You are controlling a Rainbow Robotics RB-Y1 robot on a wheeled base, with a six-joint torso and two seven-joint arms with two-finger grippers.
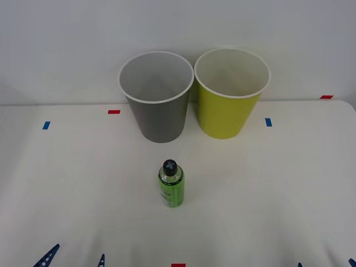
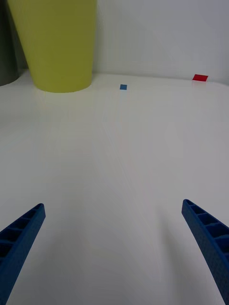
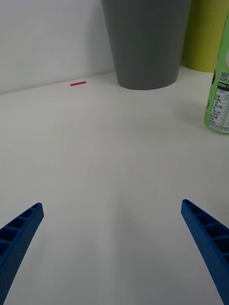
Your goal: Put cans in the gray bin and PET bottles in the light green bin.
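At the middle of the white table [image 1: 267,183] stands the bottle [image 1: 171,184], upright, black cap on top, green label facing the near side. It sits well clear of both bins, nearer than either. At the far edge, the gray bin [image 1: 156,94] is on the left and the green bin [image 1: 231,92] on the right, side by side, rims almost touching, both upright.

Down at the near edge, the left gripper [image 1: 75,257] hangs low over the table, left of the bottle and well apart from it. Its jaws are spread wide with nothing between them; from its wrist, the bottle [image 3: 219,86] stands off to one side ahead, the gray bin [image 3: 145,43] beyond.

The right gripper [image 1: 328,263] sits at the near right corner, jaws likewise spread wide and holding nothing, bare table between its fingers [image 2: 210,243]. The green bin [image 2: 55,43] stands far ahead of it, with small blue and red tape marks [image 2: 123,87] on the table.
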